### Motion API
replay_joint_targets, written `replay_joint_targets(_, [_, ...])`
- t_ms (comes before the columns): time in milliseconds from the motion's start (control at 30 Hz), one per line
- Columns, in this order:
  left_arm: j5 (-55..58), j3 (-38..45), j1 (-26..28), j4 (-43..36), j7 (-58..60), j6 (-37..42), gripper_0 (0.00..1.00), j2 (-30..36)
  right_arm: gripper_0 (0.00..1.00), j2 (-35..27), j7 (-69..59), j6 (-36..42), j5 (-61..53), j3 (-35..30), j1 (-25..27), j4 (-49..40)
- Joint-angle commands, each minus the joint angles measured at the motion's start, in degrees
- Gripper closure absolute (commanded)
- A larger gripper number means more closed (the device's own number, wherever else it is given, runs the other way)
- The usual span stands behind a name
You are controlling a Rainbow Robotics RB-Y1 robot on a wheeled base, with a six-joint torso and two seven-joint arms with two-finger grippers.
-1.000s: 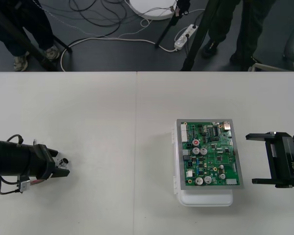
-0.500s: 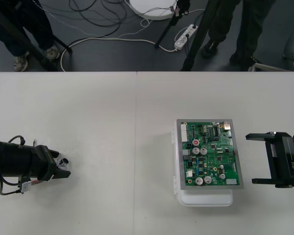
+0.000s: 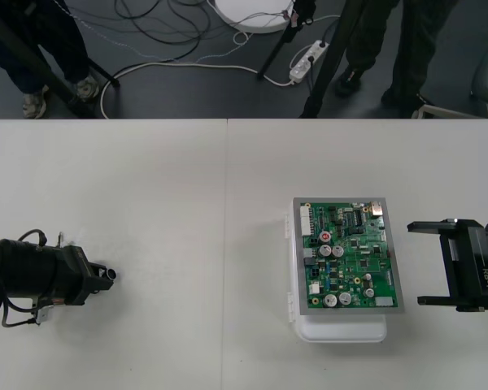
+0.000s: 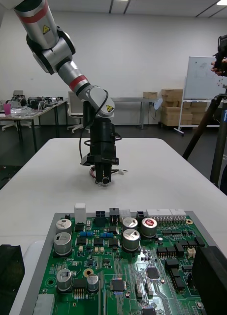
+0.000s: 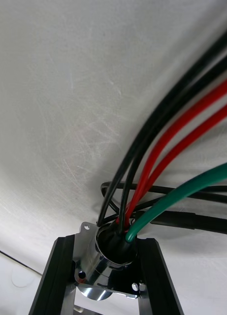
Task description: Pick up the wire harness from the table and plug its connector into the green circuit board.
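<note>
Left gripper (image 3: 104, 276): low over the left part of the plain light table (image 3: 187, 203), well apart from the board. Its black fingers (image 5: 59, 275) are drawn in narrow and clamp the round metal socket with a flange (image 5: 109, 256) of the small wire harness (image 5: 157, 162).

Thin wires (image 5: 192, 123) leave the back of the socket toward the wrist camera: two black, two red, one green. All run off the picture's edge, so their far ends are cut off. A further dark lead loops on the table just behind the socket. I cannot make out the small black plug anywhere.

Front view: the socket is only a bright speck at the gripper tip. The rest of the harness is mostly hidden under the dark wrist.

Right wrist view: the left gripper points down at the table with the socket at its tip and a bit of red wire beside it. I cannot tell whether the socket touches the table.

Rectangular green circuit board (image 3: 350, 256): lies on its white base (image 3: 342, 331) on the right part of the table.

Right gripper (image 3: 416, 264): just beside the board's right edge, fingers spread wide, holding nothing. Its arm is cut off by the picture's edge. In its own wrist view the board's near edge is cut off too.
</note>
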Motion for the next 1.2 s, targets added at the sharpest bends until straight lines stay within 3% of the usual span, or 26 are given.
replay_joint_targets(33, [-0.6,-0.9,-1.9,-0.8,-2.8,2.0,1.0,-0.8,0.0,0.4,-1.6,-0.7,-0.8,0.0,-1.6,0.1])
replay_joint_targets(433, [0.2,-0.9,-1.9,-0.8,-2.8,2.5,1.0,-0.6,0.0,0.4,-1.7,-0.7,-0.9,0.0,-1.6,0.0])
replay_joint_targets(800, [8.1,-0.8,-1.9,-0.9,-2.8,2.4,1.0,1.7,0.0,0.4,-1.8,-0.7,-1.0,0.0,-1.5,0.0])
replay_joint_targets(1200, [9.3,-0.7,-2.0,-8.5,-2.8,2.4,1.0,8.0,0.0,0.4,-2.3,-0.7,-1.0,0.1,-1.5,0.0])
